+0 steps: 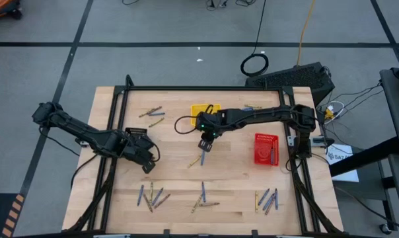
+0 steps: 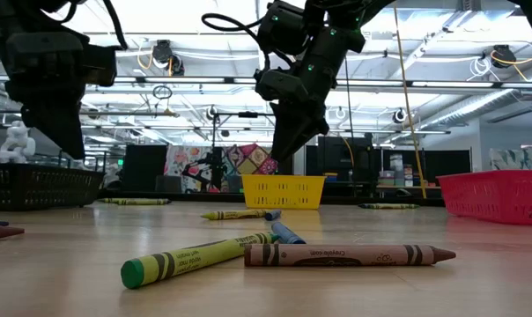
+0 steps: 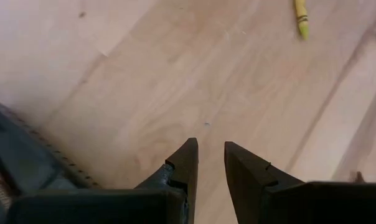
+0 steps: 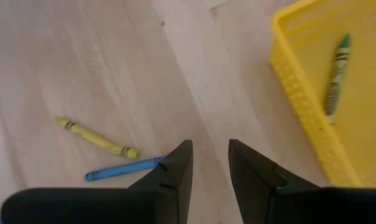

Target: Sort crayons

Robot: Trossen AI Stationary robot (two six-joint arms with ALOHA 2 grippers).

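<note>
the blue crayon (image 4: 122,169) is partly hidden behind the right hand (image 4: 206,163).

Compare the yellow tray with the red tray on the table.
The yellow tray sits near the table's far edge at the middle, close to the right pincer; the red tray sits farther right, away from it. The yellow tray holds one green-tipped crayon; the red tray holds what looks like a blue one. Both are small, square, mesh-walled baskets standing upright.
</note>
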